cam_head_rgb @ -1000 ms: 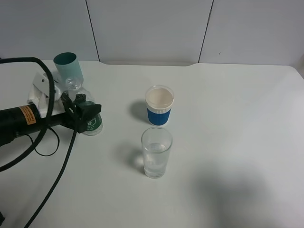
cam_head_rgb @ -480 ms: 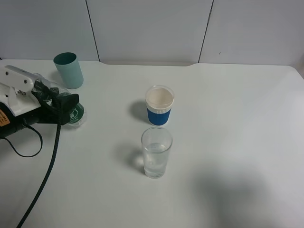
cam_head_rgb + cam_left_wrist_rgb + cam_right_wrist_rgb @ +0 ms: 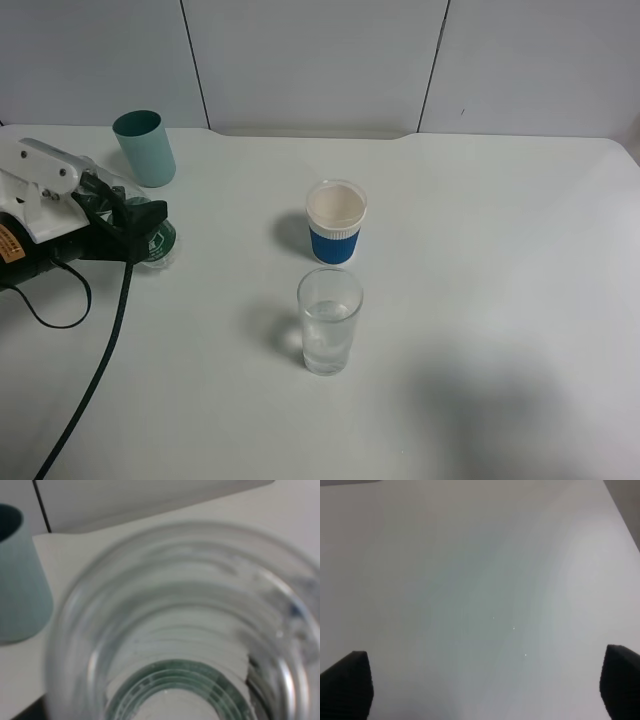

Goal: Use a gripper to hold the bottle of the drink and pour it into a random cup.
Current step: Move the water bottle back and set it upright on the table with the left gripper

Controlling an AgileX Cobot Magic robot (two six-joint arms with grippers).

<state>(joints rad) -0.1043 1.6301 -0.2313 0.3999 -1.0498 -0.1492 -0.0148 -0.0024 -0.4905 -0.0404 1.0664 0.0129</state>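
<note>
Nearest the camera, the glass point(image 3: 329, 333) stands upright on the table point(image 3: 480, 300), well apart from the action, with a little clear liquid apparently low in it. Just behind it sits the paper cup point(image 3: 336, 222), close but not touching.

Further back on the left, the left gripper point(image 3: 125, 225) is clenched around the bottle point(image 3: 155, 240), which lies tipped in the jaws with its green-labelled base facing the camera; whether the base rests on the table cannot be told. The left wrist view is filled by the bottle's blurred clear wall and green rim point(image 3: 175, 680), confirming the hold. Behind it stands the teal tumbler point(image 3: 145, 148), near but apart.

A second ago the gripper and bottle were further toward the middle, right by the tumbler; they have since drawn back to the left edge and hardly moved in the last half second. That suggests pouring is over and the bottle is being carried off or set down, though this is a judgement.

The right gripper point(image 3: 480, 690) has its fingertips point(image 3: 345, 682) spread wide over bare table, holding nothing.
</note>
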